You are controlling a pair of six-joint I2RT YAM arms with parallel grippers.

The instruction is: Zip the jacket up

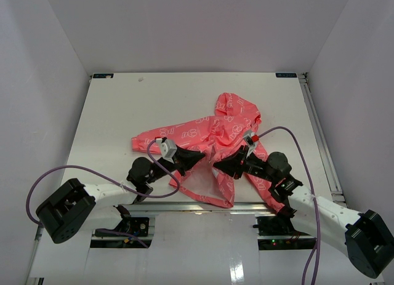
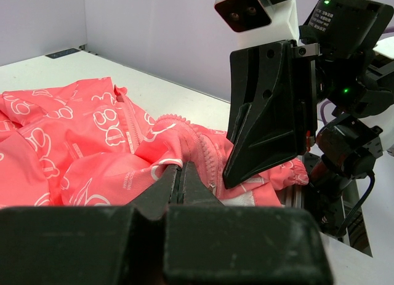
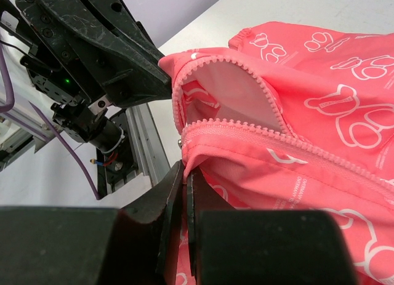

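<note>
Coral jacket (image 1: 228,128), zipper (image 3: 258,136) running away to far hood (image 1: 237,106); left gripper (image 1: 202,157) and right gripper (image 1: 215,166), tips facing, clamp fabric flanking its near end

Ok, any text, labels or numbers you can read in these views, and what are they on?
None can be read outright.
White lettering on the jacket: too blurred.
White label text on the right arm's black housing: too small.
Stickers at the table far corners: too small.
</note>
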